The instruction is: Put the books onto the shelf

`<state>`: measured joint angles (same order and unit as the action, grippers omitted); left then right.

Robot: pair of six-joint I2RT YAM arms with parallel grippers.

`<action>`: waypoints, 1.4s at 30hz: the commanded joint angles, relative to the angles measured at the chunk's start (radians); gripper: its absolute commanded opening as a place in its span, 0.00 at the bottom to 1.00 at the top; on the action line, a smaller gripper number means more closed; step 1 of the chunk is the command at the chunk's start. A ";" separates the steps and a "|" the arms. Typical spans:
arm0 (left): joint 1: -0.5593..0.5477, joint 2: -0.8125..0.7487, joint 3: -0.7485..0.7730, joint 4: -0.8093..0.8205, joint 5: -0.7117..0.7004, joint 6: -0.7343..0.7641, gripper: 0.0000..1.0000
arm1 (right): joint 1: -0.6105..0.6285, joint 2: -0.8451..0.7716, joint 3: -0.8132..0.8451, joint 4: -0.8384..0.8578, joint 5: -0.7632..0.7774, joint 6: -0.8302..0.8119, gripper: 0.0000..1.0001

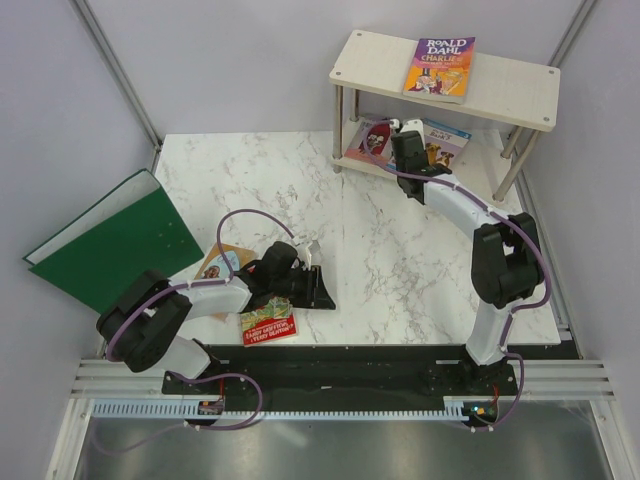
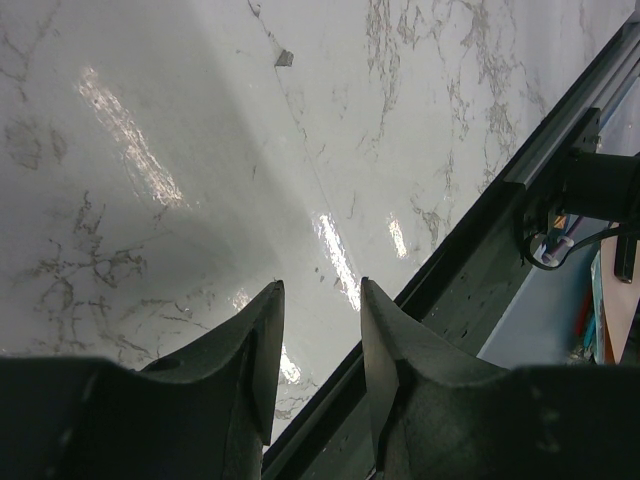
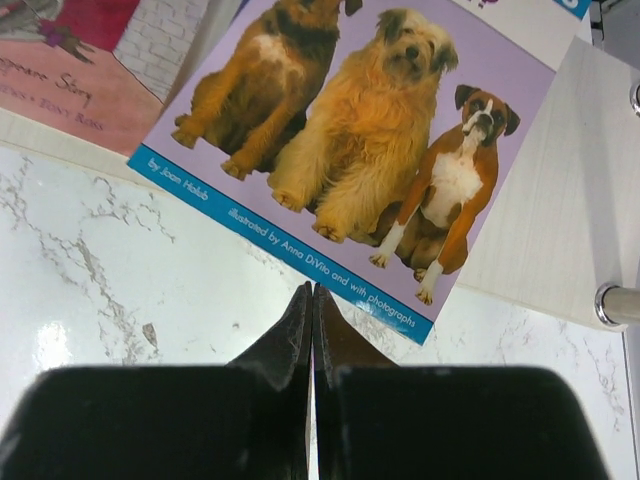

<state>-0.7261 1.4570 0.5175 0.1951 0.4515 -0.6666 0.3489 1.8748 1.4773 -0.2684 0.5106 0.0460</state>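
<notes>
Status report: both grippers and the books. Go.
Left gripper open, empty, over table. Right gripper shut, empty, at dogs book on lower shelf. Tan book, red-green book on table, tan partly under left arm.

Purple book tops the shelf, dog book and pink book lie below, two books on table.

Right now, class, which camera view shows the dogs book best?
The right wrist view: the dogs book fills it, dogs and print clear. The top external view shows a small part beside the right arm. The left wrist view shows none.
</notes>
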 commanded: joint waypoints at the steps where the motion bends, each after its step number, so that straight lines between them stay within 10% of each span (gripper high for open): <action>1: -0.006 0.000 0.022 0.033 0.016 -0.005 0.43 | -0.010 -0.009 -0.025 -0.028 -0.017 0.022 0.00; 42: -0.007 -0.003 0.022 0.033 0.016 -0.007 0.43 | -0.100 0.075 0.037 -0.129 0.051 0.097 0.00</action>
<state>-0.7265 1.4574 0.5175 0.1963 0.4522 -0.6666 0.2527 1.9636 1.4914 -0.4068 0.5747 0.1276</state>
